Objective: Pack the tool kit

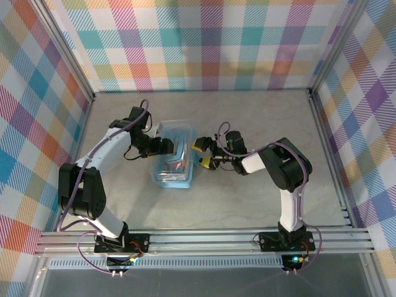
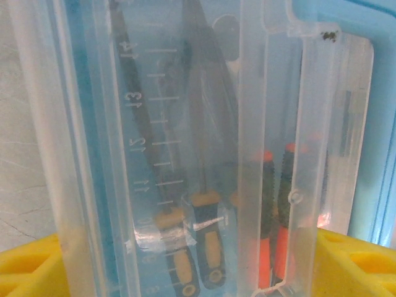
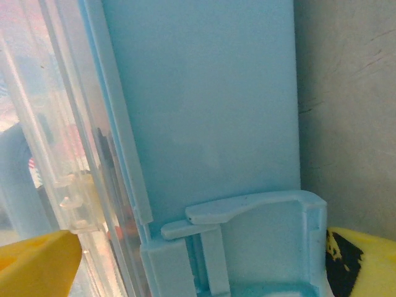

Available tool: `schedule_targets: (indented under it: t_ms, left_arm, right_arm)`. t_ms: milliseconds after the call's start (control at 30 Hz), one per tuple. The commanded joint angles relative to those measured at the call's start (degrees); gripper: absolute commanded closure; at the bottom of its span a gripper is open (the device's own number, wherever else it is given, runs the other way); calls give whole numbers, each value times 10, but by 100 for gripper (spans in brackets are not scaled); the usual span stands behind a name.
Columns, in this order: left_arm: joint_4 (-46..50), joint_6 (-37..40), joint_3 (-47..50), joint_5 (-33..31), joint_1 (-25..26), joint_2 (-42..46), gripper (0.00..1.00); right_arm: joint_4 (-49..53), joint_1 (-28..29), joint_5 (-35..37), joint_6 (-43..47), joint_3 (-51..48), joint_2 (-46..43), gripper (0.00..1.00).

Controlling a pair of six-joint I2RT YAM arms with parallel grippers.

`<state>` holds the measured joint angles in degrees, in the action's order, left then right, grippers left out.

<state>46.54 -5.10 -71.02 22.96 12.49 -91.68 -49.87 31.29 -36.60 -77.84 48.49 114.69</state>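
grey table [image 1: 247,204], plaid walls [image 1: 204,43] | left gripper [image 2: 193,263] wide astride clear lid [image 2: 278,124], grip cannot tell | right gripper [image 3: 199,263] wide astride blue case [image 3: 204,111] | screwdrivers [image 2: 210,247] inside

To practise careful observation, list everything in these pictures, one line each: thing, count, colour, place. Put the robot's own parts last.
case: one, light blue, mid-table between the grippers
lid: one, clear with ruler marks, between the left gripper's fingers
screwdrivers: at least four, two black-yellow and two black-orange, seen through the lid
table: one, grey, under everything
walls: three, pastel plaid, around the table
rail: one, silver, near edge
arms: two, white and black, bolted to the rail
left gripper: one, yellow fingers, at the case's left
right gripper: one, yellow fingers spread wide, at the case's right
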Motion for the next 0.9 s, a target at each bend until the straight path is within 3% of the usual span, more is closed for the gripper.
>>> schedule_targets:
  t_ms: [0, 400, 867]
  left_arm:
    - [61, 2, 33, -36, -13, -24, 24]
    - [64, 1, 29, -38, -12, -18, 24]
    - [66, -3, 23, -48, -9, -27, 25]
  right_arm:
    - [-61, 13, -9, -30, -7, -3, 1]
    - [-54, 7, -25, -2, -15, -83, 1]
    - [-11, 6, -41, 36, -9, -115, 1]
